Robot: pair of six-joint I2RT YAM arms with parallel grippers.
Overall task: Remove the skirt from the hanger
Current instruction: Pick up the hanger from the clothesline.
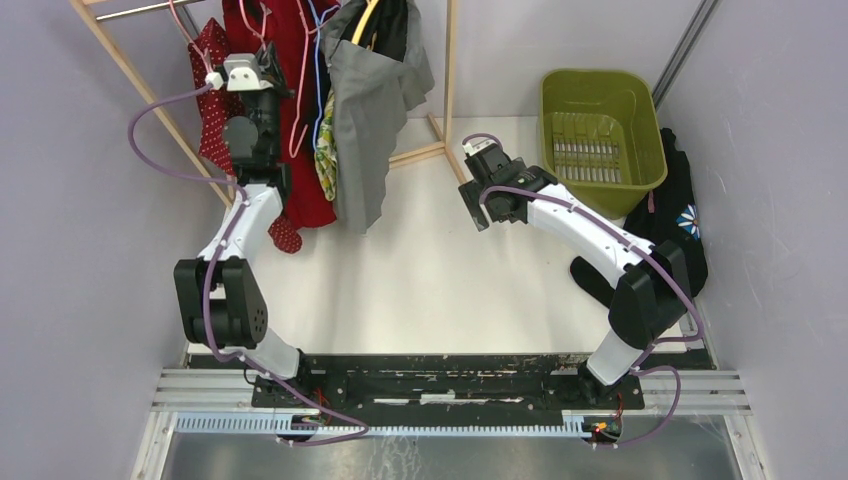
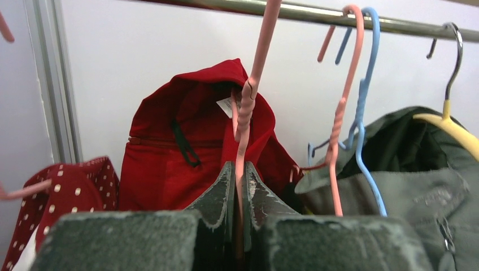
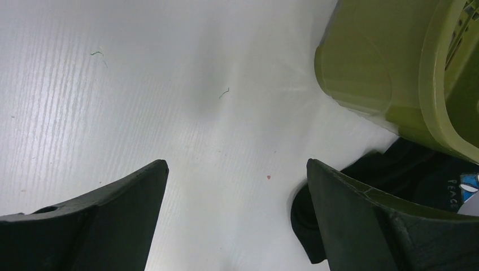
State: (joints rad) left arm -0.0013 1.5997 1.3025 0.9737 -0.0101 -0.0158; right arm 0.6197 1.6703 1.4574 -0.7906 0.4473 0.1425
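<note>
Left gripper point(image 2: 240, 169) is clamped shut on the neck of the pink hanger point(image 2: 248, 113), the red skirt point(image 2: 169, 152) hung from it below the rail point(image 2: 316, 14); the hanger is judged secured, the skirt to be drawn off next by the right gripper point(image 3: 237, 164), held wide open and empty near the green basket point(image 3: 367, 73).

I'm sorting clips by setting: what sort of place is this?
Likely a lab mock-up of a laundry corner: a rail hung with clothes on hangers, a green laundry basket, plain walls boxing in the table.
</note>
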